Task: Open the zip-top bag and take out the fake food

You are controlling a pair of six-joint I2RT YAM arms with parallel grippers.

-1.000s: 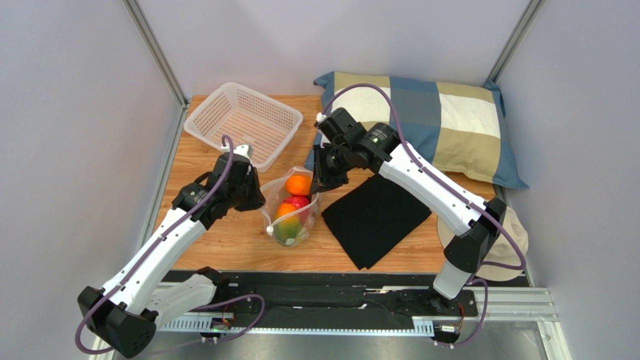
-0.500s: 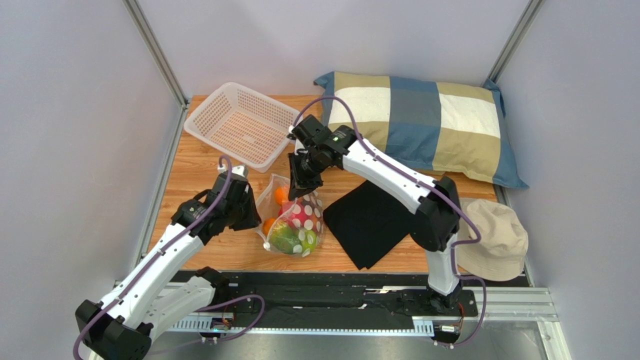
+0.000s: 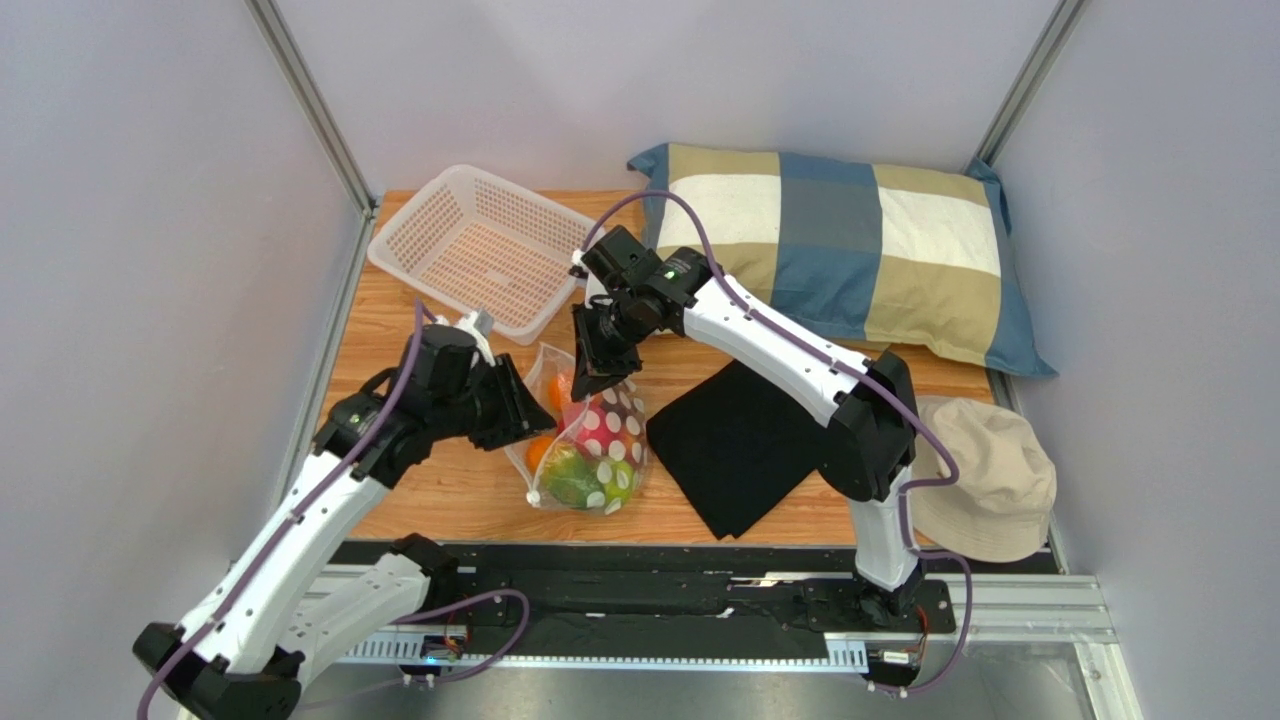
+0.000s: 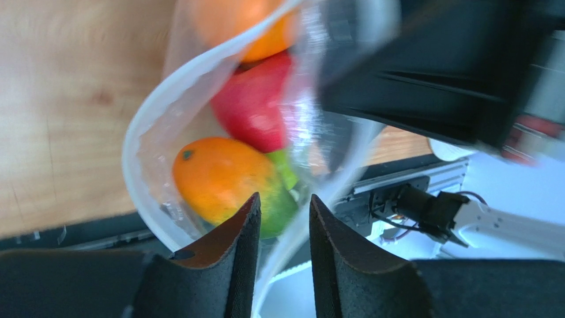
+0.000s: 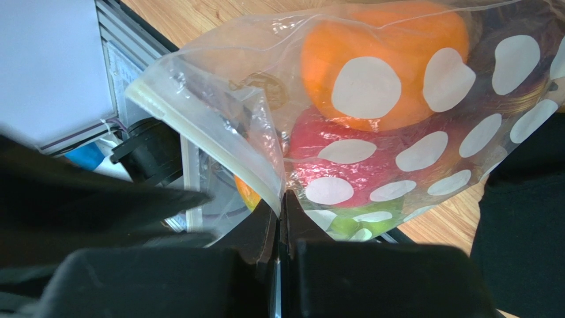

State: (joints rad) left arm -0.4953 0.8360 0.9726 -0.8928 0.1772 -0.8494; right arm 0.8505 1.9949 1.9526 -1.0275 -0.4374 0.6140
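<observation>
Clear, white-dotted zip-top bag sits near the counter's front edge, mouth agape, holding orange, red and green fake food. Right end effector pinches its rim; left end effector stands slightly spread.

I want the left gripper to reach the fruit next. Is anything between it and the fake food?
Only the zip-top bag itself: its rim runs between the parted fingers of the left gripper, and the orange-green fruit lies just beyond, still inside the plastic. The right gripper is clamped on the rim.
</observation>
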